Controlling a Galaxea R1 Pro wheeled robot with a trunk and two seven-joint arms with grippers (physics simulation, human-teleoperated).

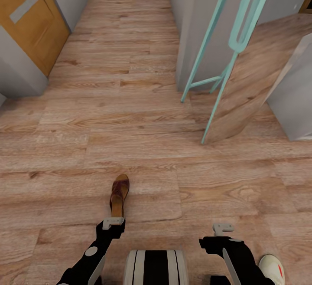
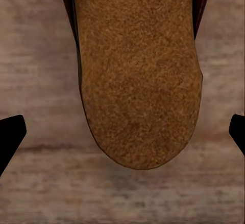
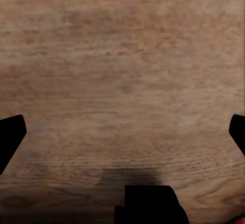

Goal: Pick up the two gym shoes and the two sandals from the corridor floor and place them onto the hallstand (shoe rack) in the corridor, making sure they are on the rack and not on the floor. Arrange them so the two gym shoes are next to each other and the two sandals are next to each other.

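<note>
One dark brown sandal (image 1: 119,195) with a tan footbed lies on the wood plank floor (image 1: 130,116) just ahead of me. My left gripper (image 1: 113,226) hangs right above its heel end. In the left wrist view the tan footbed (image 2: 138,70) lies between the two wide-apart black fingertips (image 2: 10,137), and the left gripper (image 2: 122,134) is open and apart from the sandal. My right gripper (image 1: 223,231) is open over bare floor (image 3: 122,70). A white gym shoe (image 1: 272,267) with a red accent lies on the floor by my right arm. The hallstand is out of view.
A teal metal frame (image 1: 225,55) leans by a grey wall corner (image 1: 193,29) at the right. An orange door (image 1: 30,16) stands at the left. The corridor runs straight ahead between grey walls. My base (image 1: 156,267) shows at the bottom.
</note>
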